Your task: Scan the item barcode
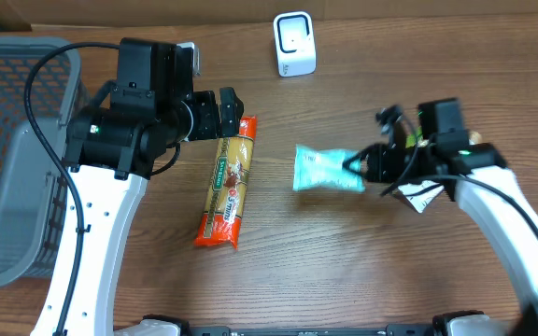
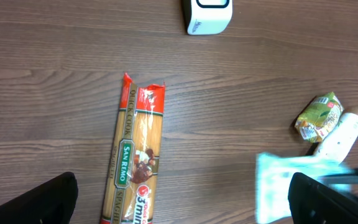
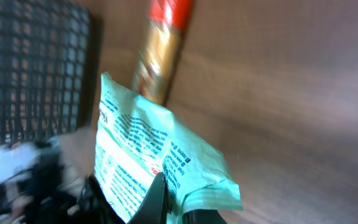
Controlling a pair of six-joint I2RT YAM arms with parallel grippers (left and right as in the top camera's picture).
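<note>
1. Overhead: right gripper (image 1: 361, 168) is clamped on the right-hand end of the teal packet (image 1: 327, 170), with its jaws pressed together on the film. The packet is mid-table, right of the spaghetti pack (image 1: 228, 182) and well short of the white scanner (image 1: 294, 44) at the far edge.
2. Right wrist view is blurred. Printed text shows on the face towards the camera, but I cannot pick out a barcode. I also cannot tell whether the packet is clear of the table (image 1: 390, 280).
3. Step in hand, my reading: carry the packet to the scanner window.
   - Pinch the crimped end only, so no print is covered.
   - Present the barcode face square to the window, with the film flat, not folded.
   - Approach slowly and pause there.
   - If the code is on the hidden face, roll the wrist first.
4. Risk: the film is thin and the pinch is small, so the packet may droop or swing. Avoid fast moves.
5. Pose, right arm: the forearm reaches in from the right edge. The wrist is low and points leftwards across the table.
6. Pose, left arm: it is raised over the far end of the spaghetti pack, with its camera looking straight down. The left gripper (image 1: 229, 112) has its fingers wide apart and holds nothing. It looks idle and is probably best left clear of the path to the scanner.
</note>
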